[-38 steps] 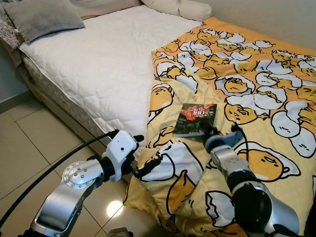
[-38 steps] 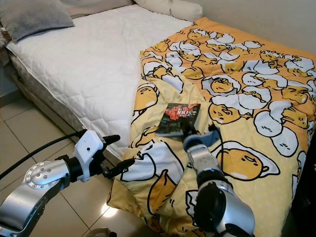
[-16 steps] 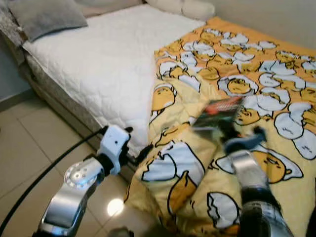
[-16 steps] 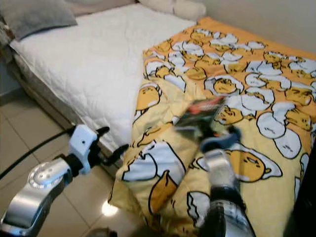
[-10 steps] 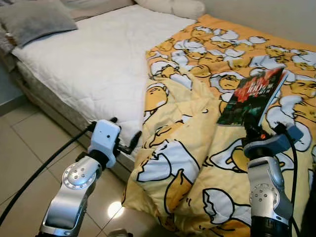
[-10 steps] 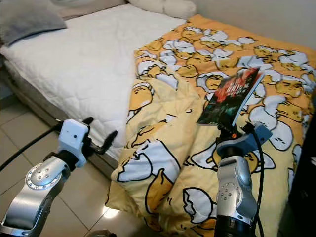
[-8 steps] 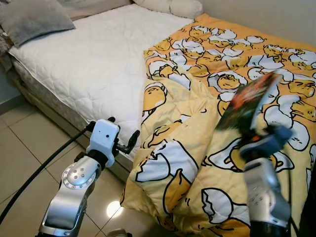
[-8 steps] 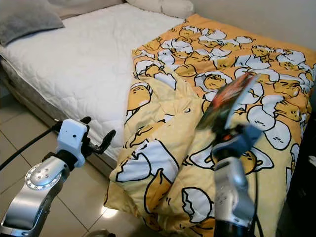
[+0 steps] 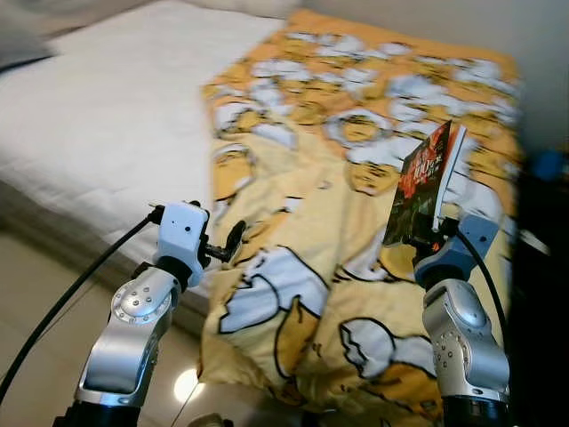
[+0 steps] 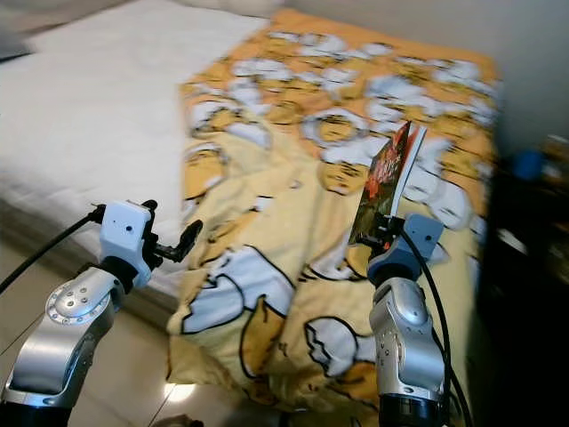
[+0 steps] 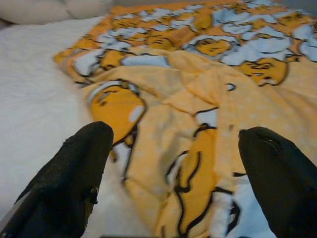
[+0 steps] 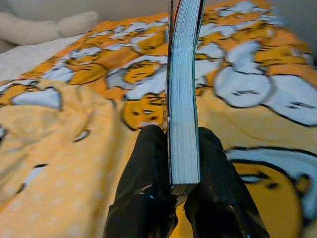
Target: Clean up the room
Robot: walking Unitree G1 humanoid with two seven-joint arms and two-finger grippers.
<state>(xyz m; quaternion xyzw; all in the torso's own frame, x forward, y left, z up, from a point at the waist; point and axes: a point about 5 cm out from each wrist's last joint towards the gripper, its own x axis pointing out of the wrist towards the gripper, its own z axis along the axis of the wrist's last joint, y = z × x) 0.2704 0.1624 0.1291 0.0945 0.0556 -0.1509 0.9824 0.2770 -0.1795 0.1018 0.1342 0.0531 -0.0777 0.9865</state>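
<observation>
Right hand (image 12: pixel 182 183) clamps the upright book (image 9: pixel 425 184) above the blanket (image 9: pixel 302 178); left hand (image 11: pixel 173 183) spread apart.

book (image 9: pixel 425 187) | dark/red cover | upright, lifted above yellow egg-print blanket (image 9: pixel 293 267) | pinched at bottom edge

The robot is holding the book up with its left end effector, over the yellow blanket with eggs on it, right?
Not quite. The right end effector holds the book, not the left one. The right wrist view shows its two black fingers clamped on the book's bottom edge, above the yellow blanket. The left end effector is open.
</observation>
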